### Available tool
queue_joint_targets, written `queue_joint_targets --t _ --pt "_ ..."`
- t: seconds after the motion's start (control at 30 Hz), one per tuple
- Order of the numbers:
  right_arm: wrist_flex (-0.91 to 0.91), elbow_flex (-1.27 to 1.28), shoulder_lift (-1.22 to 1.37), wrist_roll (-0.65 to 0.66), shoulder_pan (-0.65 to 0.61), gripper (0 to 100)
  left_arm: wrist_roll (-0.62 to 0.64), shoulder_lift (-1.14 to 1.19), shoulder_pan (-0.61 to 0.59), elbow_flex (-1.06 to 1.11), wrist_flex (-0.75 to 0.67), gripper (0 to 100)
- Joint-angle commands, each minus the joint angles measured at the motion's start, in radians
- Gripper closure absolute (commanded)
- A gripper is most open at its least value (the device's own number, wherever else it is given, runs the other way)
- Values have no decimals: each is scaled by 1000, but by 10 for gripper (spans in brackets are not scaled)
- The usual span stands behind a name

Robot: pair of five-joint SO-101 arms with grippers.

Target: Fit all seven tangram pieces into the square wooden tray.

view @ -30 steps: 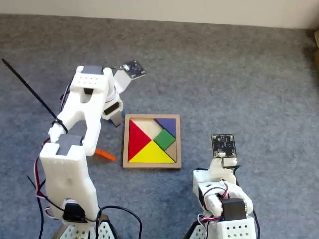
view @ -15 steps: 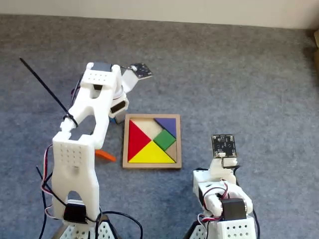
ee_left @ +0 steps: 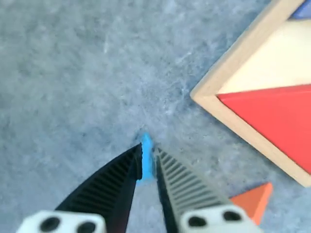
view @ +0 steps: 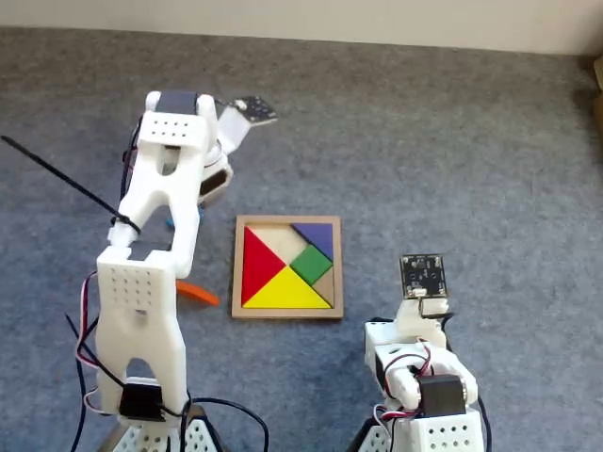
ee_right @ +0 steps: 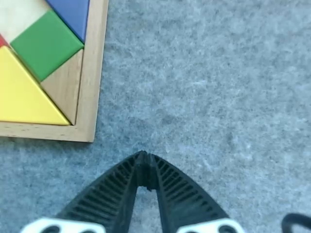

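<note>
Opening left hand above blue piece [ee_left: 146, 144], just left of wooden tray's [view: 287, 314] far-left corner. Seated in tray: red triangle [view: 257, 264], yellow triangle [view: 285, 290], green square [view: 310, 264], dark blue triangle [view: 318, 235]. Left of tray on table [view: 471, 141]: orange piece [view: 198, 293]. Right hand [ee_right: 145, 162] pressed together over table, near-right of tray.

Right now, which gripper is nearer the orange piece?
Left. The left gripper, slightly open above a blue piece, sits close to the orange piece, outside the tray. The right gripper is off the tray's opposite side.
</note>
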Motion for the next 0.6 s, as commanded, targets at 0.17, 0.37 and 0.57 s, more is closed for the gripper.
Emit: queue_joint_targets --t 0.17,0.37,0.57 --pt "-28 148 -18 -2 13 992 -3 -10 -101 -62 35 776" --pt "-28 148 -18 -2 13 992 -157 1 -163 -56 35 772" --pt "-28 148 -18 -2 13 992 -181 2 -162 -51 35 772"
